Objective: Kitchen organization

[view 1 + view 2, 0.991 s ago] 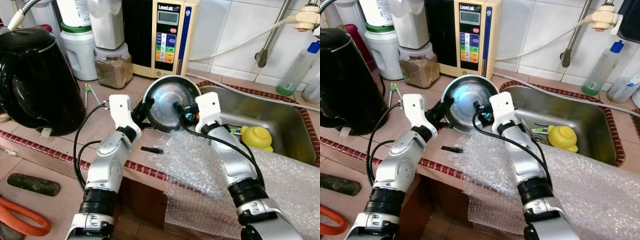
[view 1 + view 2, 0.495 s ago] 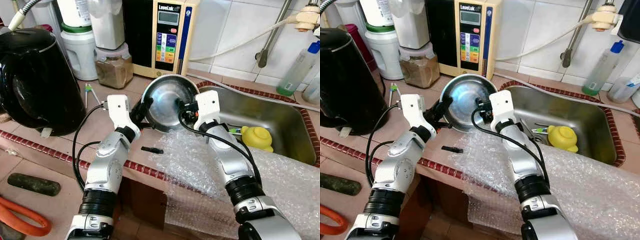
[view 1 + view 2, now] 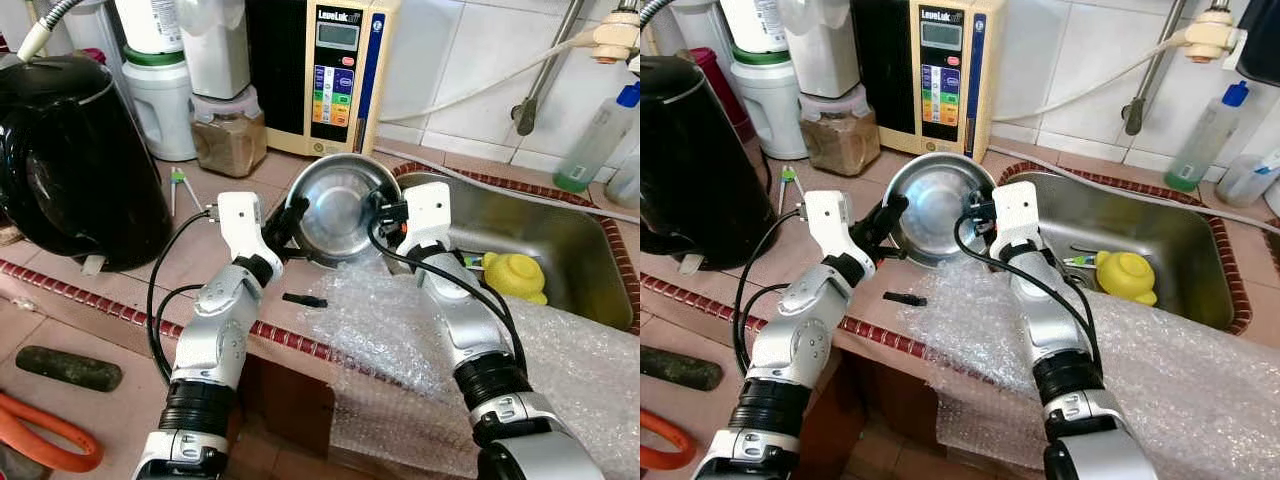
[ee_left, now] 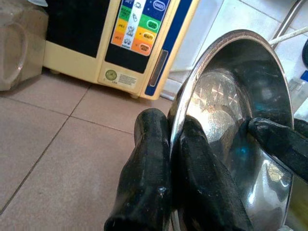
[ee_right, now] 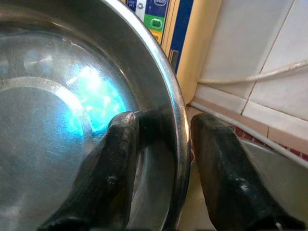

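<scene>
The steel bowl (image 3: 338, 205) is held tilted, its hollow facing the robot, above the bench's tiled top just beside the sink (image 3: 560, 250) edge. The left gripper (image 4: 171, 159) has its jaws clenched on the bowl's left rim, one finger on each face. The right gripper (image 5: 166, 159) straddles the opposite rim, jaws not fully pinched (a gap shows outside the wall). Both arms are equally near, so the bowl's rim-to-rim axis runs between them.

The right gripper (image 5: 159, 159) has moved slightly outward at the steel bowl's (image 3: 335, 205) sink-side rim, fingers (image 5: 108, 168) now straddling it. The bowl faces less upright.
</scene>
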### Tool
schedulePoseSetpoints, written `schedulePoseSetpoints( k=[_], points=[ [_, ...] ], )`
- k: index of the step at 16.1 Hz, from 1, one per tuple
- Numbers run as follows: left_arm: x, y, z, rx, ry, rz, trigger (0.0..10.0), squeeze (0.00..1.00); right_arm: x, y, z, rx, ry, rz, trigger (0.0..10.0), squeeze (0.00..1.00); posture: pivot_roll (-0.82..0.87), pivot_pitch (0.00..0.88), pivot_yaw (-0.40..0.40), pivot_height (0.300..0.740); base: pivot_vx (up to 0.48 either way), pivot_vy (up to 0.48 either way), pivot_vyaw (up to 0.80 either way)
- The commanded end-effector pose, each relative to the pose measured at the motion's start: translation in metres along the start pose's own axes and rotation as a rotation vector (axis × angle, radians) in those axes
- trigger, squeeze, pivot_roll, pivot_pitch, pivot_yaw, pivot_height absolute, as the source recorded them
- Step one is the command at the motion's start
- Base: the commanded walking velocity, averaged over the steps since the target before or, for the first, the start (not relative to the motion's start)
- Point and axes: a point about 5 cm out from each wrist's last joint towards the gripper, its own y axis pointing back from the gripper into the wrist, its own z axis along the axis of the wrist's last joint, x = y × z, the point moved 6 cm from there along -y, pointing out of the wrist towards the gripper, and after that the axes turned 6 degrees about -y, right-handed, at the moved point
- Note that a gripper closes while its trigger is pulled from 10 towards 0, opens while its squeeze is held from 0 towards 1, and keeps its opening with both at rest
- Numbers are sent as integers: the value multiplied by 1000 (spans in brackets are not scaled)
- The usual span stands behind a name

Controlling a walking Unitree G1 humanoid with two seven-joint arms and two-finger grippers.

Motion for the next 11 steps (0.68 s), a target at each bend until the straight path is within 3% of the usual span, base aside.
schedulePoseSetpoints(
  k=[1, 11],
  points=[
    [-15, -1, 21, -83, -4, -70, 0, 0, -35, 7, -22, 96, -44, -140, 0, 0, 206, 0, -22, 740, 0, 0, 0],
    [-19, -1, 27, -114, 16, -107, 0, 0, -49, 12, -25, 91, -240, -191, 0, 0, 200, 0, -15, 740, 0, 0, 0]
  ],
)
